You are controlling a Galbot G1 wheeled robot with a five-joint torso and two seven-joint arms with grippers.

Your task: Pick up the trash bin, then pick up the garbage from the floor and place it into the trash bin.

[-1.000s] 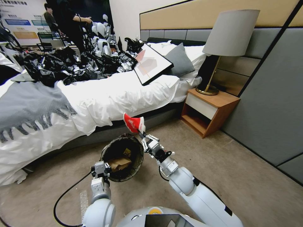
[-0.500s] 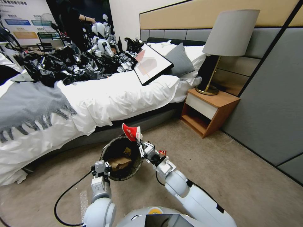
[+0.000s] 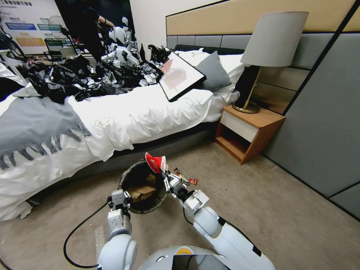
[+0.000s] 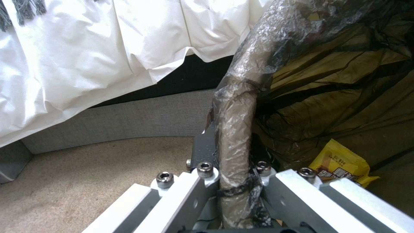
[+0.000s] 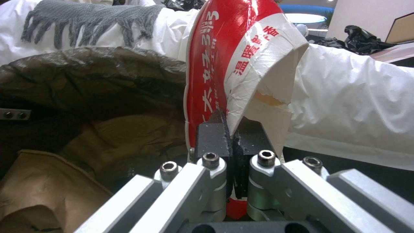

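Note:
The trash bin (image 3: 149,210), round with a thin dark bag over its rim, hangs just above the carpet in front of the bed. My left gripper (image 3: 119,197) is shut on its near rim; the left wrist view shows the bag-wrapped rim (image 4: 241,97) pinched in that gripper (image 4: 233,155). My right gripper (image 3: 165,179) is shut on a red and white paper cup (image 3: 156,162), held upright over the bin's right rim. In the right wrist view the cup (image 5: 233,61) stands up out of the gripper (image 5: 233,142). Inside the bin lie a brown paper bag (image 3: 141,192) and a yellow packet (image 4: 343,165).
Small wrappers (image 3: 187,179) lie on the carpet right of the bin. The bed (image 3: 123,116) with its white duvet is just behind, with black plastic bags (image 3: 75,80) heaped on it. A wooden nightstand (image 3: 249,131) with a lamp (image 3: 268,52) stands at the right by the grey wall.
My right gripper has come down and to the left with the red and white cup, from above the bin to its right rim. The small wrappers on the floor now show behind the arm.

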